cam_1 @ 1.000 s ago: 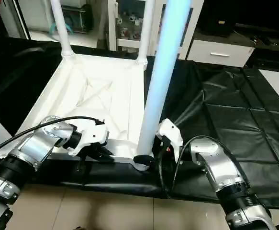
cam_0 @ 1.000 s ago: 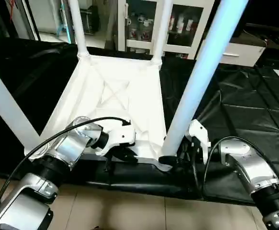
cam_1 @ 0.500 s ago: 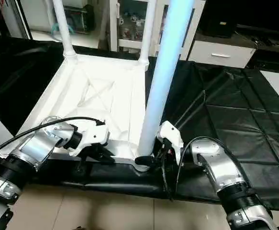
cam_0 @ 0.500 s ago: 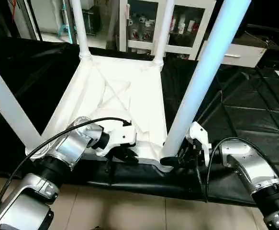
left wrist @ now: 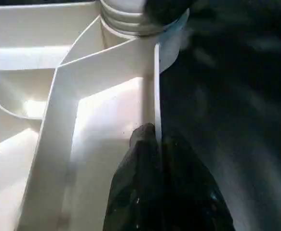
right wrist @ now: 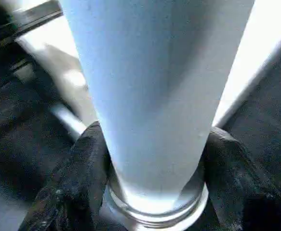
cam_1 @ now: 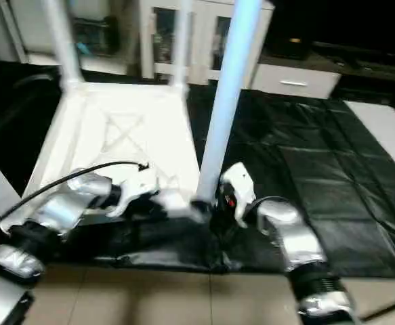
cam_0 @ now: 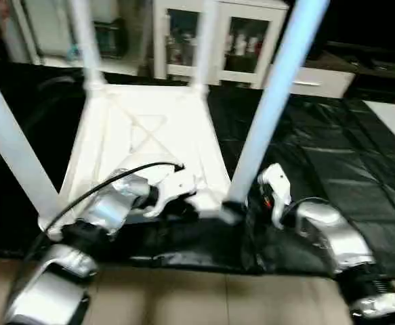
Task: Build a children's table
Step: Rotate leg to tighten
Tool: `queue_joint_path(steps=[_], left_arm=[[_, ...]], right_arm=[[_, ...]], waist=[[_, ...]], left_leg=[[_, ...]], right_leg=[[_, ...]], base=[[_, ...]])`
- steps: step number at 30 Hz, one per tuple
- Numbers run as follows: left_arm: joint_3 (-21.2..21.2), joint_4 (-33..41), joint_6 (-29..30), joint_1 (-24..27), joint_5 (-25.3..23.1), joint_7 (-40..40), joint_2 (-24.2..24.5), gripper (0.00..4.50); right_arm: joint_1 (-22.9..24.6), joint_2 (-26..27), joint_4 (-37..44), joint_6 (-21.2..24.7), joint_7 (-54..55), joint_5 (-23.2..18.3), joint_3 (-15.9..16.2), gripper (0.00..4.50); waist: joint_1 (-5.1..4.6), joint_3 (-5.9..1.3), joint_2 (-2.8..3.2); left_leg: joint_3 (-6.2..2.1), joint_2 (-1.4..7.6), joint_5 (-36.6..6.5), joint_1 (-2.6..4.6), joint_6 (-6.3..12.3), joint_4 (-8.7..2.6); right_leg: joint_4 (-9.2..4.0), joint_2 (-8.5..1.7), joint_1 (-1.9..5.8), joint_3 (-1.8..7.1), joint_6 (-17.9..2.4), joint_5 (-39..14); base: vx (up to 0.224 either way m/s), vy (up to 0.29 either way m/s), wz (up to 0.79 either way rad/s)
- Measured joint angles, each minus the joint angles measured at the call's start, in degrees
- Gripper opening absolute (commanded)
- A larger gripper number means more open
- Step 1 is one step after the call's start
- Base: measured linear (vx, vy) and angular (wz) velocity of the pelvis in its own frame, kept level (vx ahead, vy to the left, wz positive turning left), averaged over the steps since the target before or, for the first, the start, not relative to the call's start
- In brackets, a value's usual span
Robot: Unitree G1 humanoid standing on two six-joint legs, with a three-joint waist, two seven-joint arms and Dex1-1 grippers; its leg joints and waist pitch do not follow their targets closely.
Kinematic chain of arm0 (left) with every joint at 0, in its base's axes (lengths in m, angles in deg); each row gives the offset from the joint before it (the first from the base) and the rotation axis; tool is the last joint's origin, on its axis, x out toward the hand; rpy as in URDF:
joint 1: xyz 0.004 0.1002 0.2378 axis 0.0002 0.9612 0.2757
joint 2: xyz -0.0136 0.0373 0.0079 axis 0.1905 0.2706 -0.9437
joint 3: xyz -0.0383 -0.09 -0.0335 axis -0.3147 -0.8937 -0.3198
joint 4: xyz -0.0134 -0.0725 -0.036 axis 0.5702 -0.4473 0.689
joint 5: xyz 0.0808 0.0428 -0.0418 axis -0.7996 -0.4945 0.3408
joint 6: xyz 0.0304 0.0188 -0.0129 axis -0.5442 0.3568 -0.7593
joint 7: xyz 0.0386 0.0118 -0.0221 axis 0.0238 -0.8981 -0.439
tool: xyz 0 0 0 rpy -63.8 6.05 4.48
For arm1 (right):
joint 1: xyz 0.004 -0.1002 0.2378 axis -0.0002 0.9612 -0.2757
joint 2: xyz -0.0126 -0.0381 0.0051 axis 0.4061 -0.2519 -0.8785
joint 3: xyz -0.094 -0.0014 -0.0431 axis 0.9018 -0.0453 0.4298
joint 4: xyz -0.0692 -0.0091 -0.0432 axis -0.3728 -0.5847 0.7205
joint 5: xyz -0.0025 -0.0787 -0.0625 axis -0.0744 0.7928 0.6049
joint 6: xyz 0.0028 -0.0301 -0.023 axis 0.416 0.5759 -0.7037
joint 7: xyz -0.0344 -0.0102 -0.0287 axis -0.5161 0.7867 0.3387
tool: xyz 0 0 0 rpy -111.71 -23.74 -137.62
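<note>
Children's table, head views: tabletop (cam_0: 150, 145) lies underside up on the black-covered worktable (cam_0: 333, 156), four legs standing in its corner sockets.
Left gripper, head views: left gripper (cam_0: 183, 205) at the tabletop's near rim, beside the near right leg (cam_0: 268, 112).
Right gripper, head views: right gripper (cam_1: 214, 202) at that leg's base.
Left wrist view: black fingers (left wrist: 152, 159) clenched on the tabletop's thin edge wall (left wrist: 155, 86), near a corner socket (left wrist: 140, 21).
Right wrist view: fingers (right wrist: 89, 159) grasping the leg (right wrist: 154, 96) just above its socket, one each side, touching it.
</note>
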Motion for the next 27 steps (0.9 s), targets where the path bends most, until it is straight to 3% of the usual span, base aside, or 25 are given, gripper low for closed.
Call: queue_joint_path(steps=[3, 5, 9, 12, 13, 15, 16, 19, 20, 24, 27], left_arm=[[-1.0, -5.0, 2.2, -2.9, -1.6, -9.9, -5.0, 0.00], [-1.3, -7.3, 2.4, -4.2, -2.1, -15.4, -7.4, 0.00], [-1.4, -11.3, 1.1, -6.1, -3.2, -22.6, -10.3, 0.00], [-1.5, -13.1, -0.6, -6.9, -3.6, -24.7, -10.9, 0.00], [-1.5, -13.9, -1.2, -7.5, -3.7, -25.0, -11.1, 0.00], [-1.5, -14.7, -2.3, -7.9, -4.1, -25.3, -11.3, 0.00], [-1.5, -14.7, -2.6, -8.0, -4.2, -25.4, -11.3, 0.00], [-1.3, -14.3, -3.3, -8.2, -4.2, -25.3, -11.2, 0.00], [-0.9, -14.1, -3.8, -8.2, -4.2, -25.0, -11.1, 0.00], [-0.6, -11.4, -5.7, -7.1, -4.0, -21.2, -8.5, 0.00], [-0.4, -8.9, -6.6, -5.9, -3.5, -16.1, -6.6, 0.00]], right_arm=[[-3.8, 6.1, -5.4, -0.6, 16.3, 1.3, -3.7, 2.47], [-6.1, 9.1, -8.8, -1.8, 24.7, 1.8, -5.4, 2.46], [-9.3, 13.3, -13.6, -5.0, 38.2, 3.1, -7.2, 2.46], [-10.8, 14.9, -16.2, -8.4, 42.9, 4.3, -7.7, 2.46], [-11.2, 15.6, -17.2, -10.2, 44.3, 4.7, -8.4, 2.46], [-11.3, 15.8, -18.2, -12.0, 44.3, 4.8, -9.0, 2.46], [-11.4, 15.8, -18.2, -12.6, 44.1, 4.8, -9.2, 2.46], [-11.0, 15.5, -18.1, -14.6, 42.7, 5.0, -9.2, 2.46], [-10.1, 15.3, -17.3, -15.7, 42.4, 5.1, -9.1, 3.01], [-6.7, 12.5, -10.2, -18.5, 38.7, 5.6, -7.5, 3.36], [-5.2, 10.0, -6.3, -17.9, 33.8, 5.4, -6.5, 3.57]], waist=[[-1.50, 0.43, 0.71], [-2.00, 0.86, 1.64], [-2.11, 1.39, 2.23], [-2.06, 1.81, 2.96], [-1.88, 1.99, 3.06], [-1.87, 2.12, 2.59], [-1.70, 2.12, 2.46], [-0.53, 2.05, 2.63], [-0.46, 2.05, 2.63], [-0.23, 1.99, 2.55], [0.24, 1.88, 2.33]], left_leg=[[-0.86, -0.03, 0.0, -0.01, 0.00, 0.03], [-1.77, 0.06, 0.0, -0.04, 0.01, -0.05], [-1.87, -0.01, 0.0, 0.10, 0.01, -0.16], [-1.90, 0.09, 0.0, 0.07, 0.02, -0.64], [-1.85, 0.09, 0.0, -0.18, 0.02, -0.77], [-1.14, -0.02, 0.0, 0.13, 0.02, -0.92], [-0.96, -0.11, 0.0, 0.13, 0.02, -1.05], [-1.11, -0.08, 0.0, -0.49, 0.02, -1.31], [-1.01, -0.06, 0.0, -0.58, 0.00, -1.29], [0.03, -0.13, 0.5, -1.04, 0.02, -0.93], [0.42, 0.06, 0.9, -0.94, -0.01, -1.03]], right_leg=[[-1.34, -0.16, 0.45, -1.34, 0.0, 0.0], [-2.79, -0.36, 1.25, -2.91, 0.0, 0.0], [-2.93, -0.41, 1.25, -3.09, 0.0, 0.0], [-3.50, -1.18, 1.75, -4.73, 0.0, 0.0], [-2.93, -1.17, 1.54, -4.41, 0.0, -0.2], [-2.04, -1.20, 0.63, -3.40, 0.0, -0.4], [-2.02, -1.30, 0.34, -3.32, 0.0, -0.4], [-2.10, -1.74, 0.22, -4.27, 0.0, -0.4], [-2.04, -1.74, 0.13, -4.17, -0.1, -0.3], [-1.28, -1.73, -0.69, -2.61, -0.8, 1.8], [-0.54, -1.72, -0.91, -2.33, -0.8, 1.9]], base=[[-0.060, 0.035, -0.11], [-0.048, 0.046, -0.13], [0.000, 0.000, 0.00], [0.000, 0.000, 0.00], [0.000, 0.000, 0.00], [0.000, 0.000, 0.00], [0.021, -0.055, 0.14], [0.066, -0.018, -0.07], [0.000, 0.000, 0.00], [0.000, 0.000, 0.00], [0.000, 0.000, 0.00]])
